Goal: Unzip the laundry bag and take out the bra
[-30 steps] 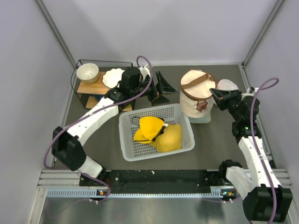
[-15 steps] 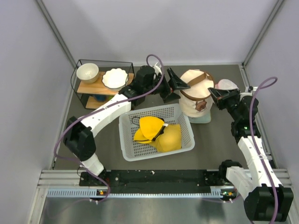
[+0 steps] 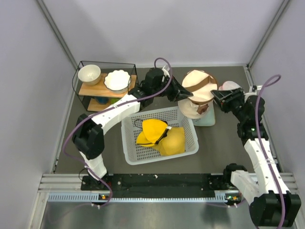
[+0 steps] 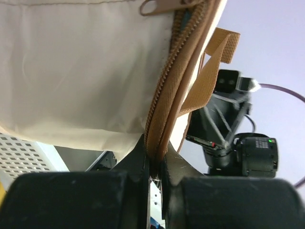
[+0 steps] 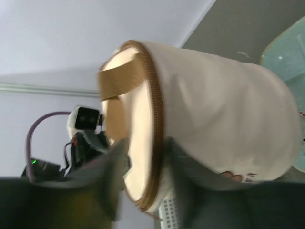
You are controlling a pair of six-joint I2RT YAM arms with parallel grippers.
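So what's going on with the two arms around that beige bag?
The left pincer is clamped on the brown zipper trim of the laundry bag, which hangs tilted in the air by the white basket's far right corner. The right pincer sits at the bag's other side, fingers parted and not clearly gripping anything. The zipper looks mostly closed where it shows, and no bra is in sight, so the bag is not yet opened.

the laundry bag (image 3: pixel 199 100) is a cream-beige soft cylinder, tilted, its round end uppermost with the brown strap (image 3: pixel 203 85) across it. its zip (brown trim round the rim) is closed where i see it; my left pincer (image 4: pixel 155 153) pinches that trim.
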